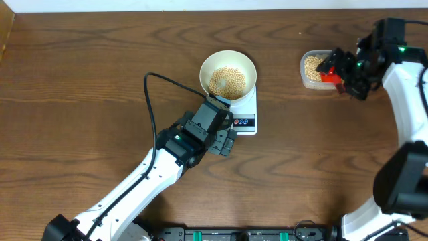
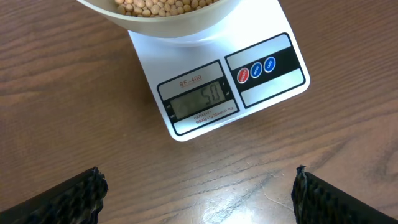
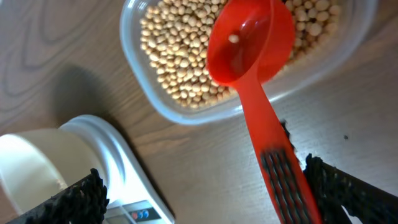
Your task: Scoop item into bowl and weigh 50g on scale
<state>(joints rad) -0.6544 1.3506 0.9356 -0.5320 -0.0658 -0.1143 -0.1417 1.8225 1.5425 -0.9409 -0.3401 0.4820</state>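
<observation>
The off-white bowl (image 1: 203, 69) stands on the white scale (image 1: 247, 112), filled with tan beans (image 1: 228, 81). In the left wrist view the scale (image 2: 267, 87) has a display (image 2: 199, 101) that reads 50, with the bowl (image 2: 180, 26) above it. My left gripper (image 1: 225, 143) hovers just in front of the scale, open and empty (image 2: 199, 194). My right gripper (image 1: 348, 75) is over the clear tub (image 1: 309, 80). Its jaws stand wide open (image 3: 208, 193). A red scoop (image 3: 249, 43) rests its head on the tub's beans (image 3: 174, 53). The scoop's handle leans against the right finger (image 3: 336, 186).
The tub (image 3: 134, 59) sits at the back right of the brown wooden table (image 1: 80, 80). A black cable (image 1: 148, 100) loops over the table beside my left arm. The scale (image 3: 124, 171) and bowl (image 3: 31, 165) show at the lower left of the right wrist view.
</observation>
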